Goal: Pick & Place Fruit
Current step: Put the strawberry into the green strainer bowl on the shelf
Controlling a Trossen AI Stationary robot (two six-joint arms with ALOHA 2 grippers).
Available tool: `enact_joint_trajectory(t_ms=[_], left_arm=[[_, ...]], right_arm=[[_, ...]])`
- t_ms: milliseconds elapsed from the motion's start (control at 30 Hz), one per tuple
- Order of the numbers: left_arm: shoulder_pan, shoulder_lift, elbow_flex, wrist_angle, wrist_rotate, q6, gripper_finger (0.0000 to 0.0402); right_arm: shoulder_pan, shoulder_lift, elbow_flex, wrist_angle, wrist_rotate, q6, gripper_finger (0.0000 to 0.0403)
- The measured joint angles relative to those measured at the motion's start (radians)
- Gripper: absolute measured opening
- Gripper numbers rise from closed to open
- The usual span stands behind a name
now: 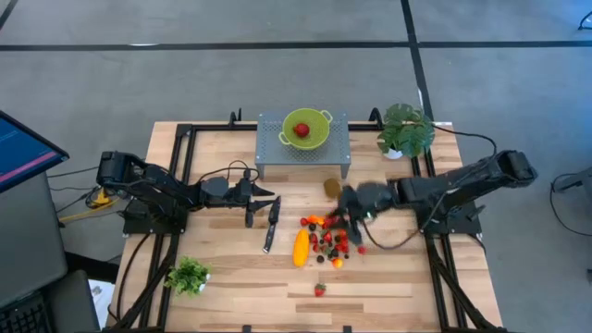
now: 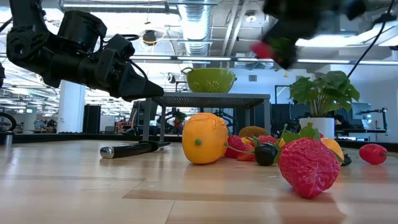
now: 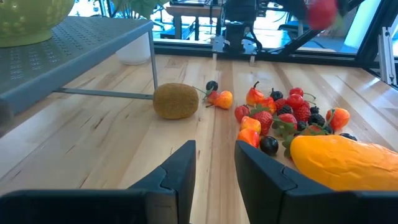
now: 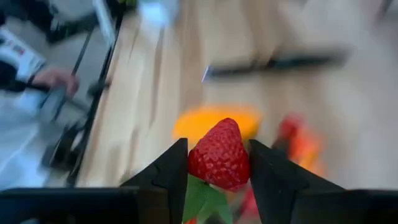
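Observation:
A pile of small toy fruit [image 1: 330,240] lies on the wooden table [image 1: 231,277], with a long yellow-orange fruit [image 1: 301,247] on its left, a brown kiwi [image 1: 332,188] behind it and a lone strawberry [image 1: 319,289] nearer the front. My right gripper [image 4: 217,144] is high above the pile [image 2: 280,46], shut on a red strawberry [image 4: 217,165]. My left gripper [image 3: 214,165] hovers open left of the pile [image 1: 259,208], with nothing between its fingers. A green bowl [image 1: 305,128] holding a red fruit [image 1: 302,129] stands on a grey rack [image 1: 268,153]. My right gripper pinches the strawberry's two sides [image 4: 195,158] between its two fingers. The pointed tip faces away from the wrist and the green leaf end [image 4: 200,200] lies back toward it. The strawberry [image 2: 261,48] is lifted well clear of the table.
A black-handled knife [image 1: 271,225] lies just in front of my left gripper. Potted green plants stand at the back right [image 1: 405,129] and the front left [image 1: 188,275]. Black frame rails [image 1: 171,185] run along both sides of the table.

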Motion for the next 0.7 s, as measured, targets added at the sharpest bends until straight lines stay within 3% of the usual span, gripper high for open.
enact_joint_trajectory(t_ms=[300,500,700], left_arm=[[0.0,0.0,0.0,0.001,-0.001,0.0,0.0106],[0.0,0.0,0.0,0.002,-0.005,0.0,0.0106],[0.0,0.0,0.0,0.009,-0.004,0.0,0.0106]], right_arm=[[-0.303,0.0,0.163,0.202,0.001,-0.27,0.0155],[-0.461,0.004,0.173,0.261,0.001,-0.267,0.0132],[-0.53,0.118,0.173,0.341,-0.004,-0.243,0.0156]])
